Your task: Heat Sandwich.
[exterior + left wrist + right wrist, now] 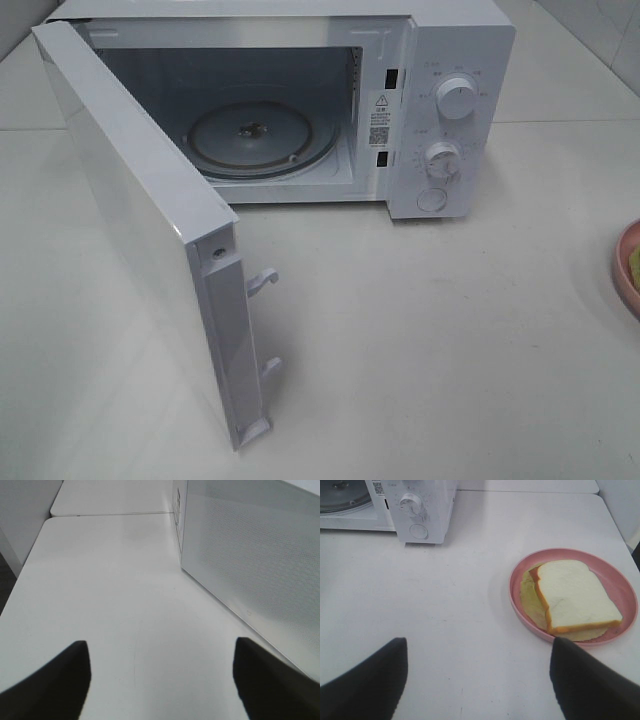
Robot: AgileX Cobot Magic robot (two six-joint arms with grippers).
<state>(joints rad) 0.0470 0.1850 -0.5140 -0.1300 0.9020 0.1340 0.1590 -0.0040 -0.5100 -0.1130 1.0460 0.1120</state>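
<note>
The sandwich, white bread over pale green lettuce with an orange-brown edge, lies on a round pink plate in the right wrist view. My right gripper hovers open above the table, short of the plate, with nothing between its fingers. In the high view only the plate's edge shows at the far right. The white microwave stands at the back with its door swung wide open and the glass turntable bare. My left gripper is open and empty beside the door's outer face.
Two knobs and a button sit on the microwave's control panel. The open door juts far out over the left half of the white table. Neither arm shows in the high view.
</note>
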